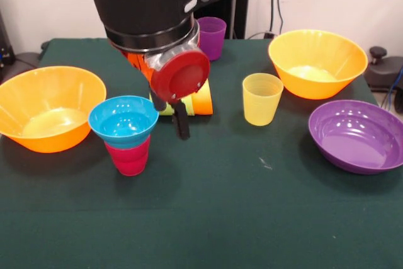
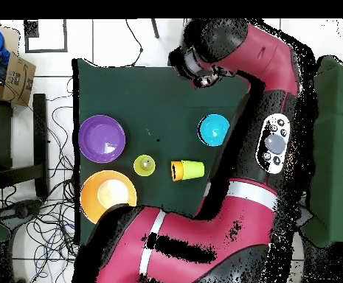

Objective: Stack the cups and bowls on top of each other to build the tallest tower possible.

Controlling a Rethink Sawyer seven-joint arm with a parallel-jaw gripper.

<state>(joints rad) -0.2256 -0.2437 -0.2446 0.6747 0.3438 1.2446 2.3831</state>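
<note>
A cyan bowl (image 1: 123,118) (image 2: 214,130) sits on a red cup (image 1: 130,157), a short tower left of centre. An orange cup (image 1: 203,100) (image 2: 177,170) and a lime green cup (image 1: 166,109) (image 2: 195,169) lie on their sides together behind it. A yellow cup (image 1: 262,97) (image 2: 144,165) stands upright at centre right. A purple cup (image 1: 211,36) stands at the far edge. My gripper (image 1: 178,118) hangs just right of the cyan bowl, in front of the lying cups, holding nothing that I can see. I cannot make out a deeper blue bowl.
One large orange bowl (image 1: 47,105) stands at the left, another (image 1: 317,61) (image 2: 108,195) at the far right. The purple bowl (image 1: 356,133) (image 2: 102,138) is at the near right. In the overhead view the arm (image 2: 262,88) covers the table's right side.
</note>
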